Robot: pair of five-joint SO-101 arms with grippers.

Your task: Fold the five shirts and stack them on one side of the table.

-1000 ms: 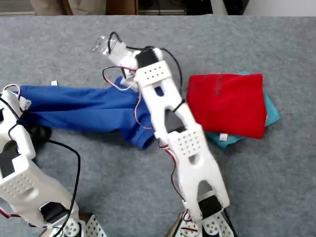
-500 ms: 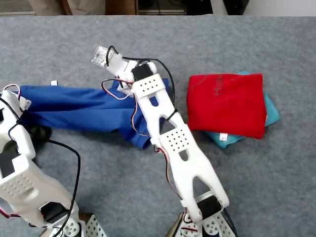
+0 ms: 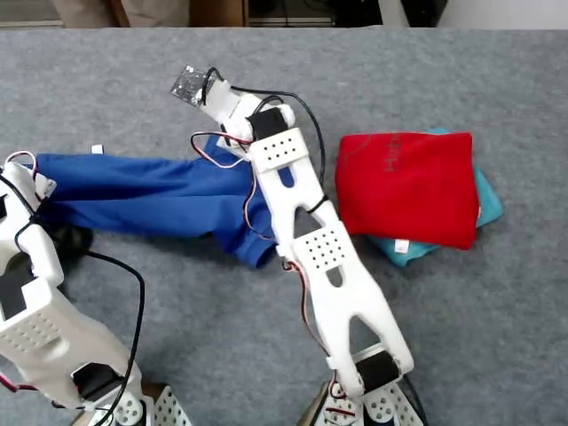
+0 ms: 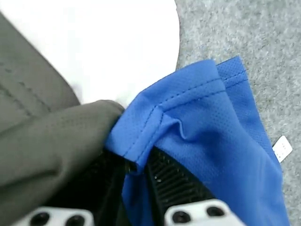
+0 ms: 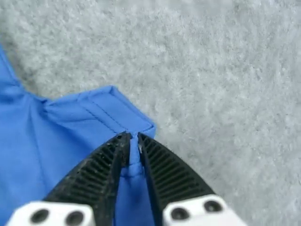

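Right pincer (image 5: 131, 137) clamped on blue shirt (image 5: 56, 141) | left pincer (image 4: 138, 162) likewise | tag (image 4: 282, 149) faintly printed

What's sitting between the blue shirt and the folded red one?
Nothing rests there. The high view shows a bare strip of grey table between the blue shirt and the red shirt, with the right arm crossing above it.

The folded teal fabric shirt (image 3: 491, 209) lies mostly under the folded red fabric shirt (image 3: 406, 186); only its edges show. The white plastic right arm (image 3: 302, 209) covers a part of the long blue fabric shirt (image 3: 142, 195). The picture's edge cuts off the white left arm (image 3: 40, 328). In the left wrist view a dark olive cloth (image 4: 37, 141) is cut off too, and I cannot tell what it is.
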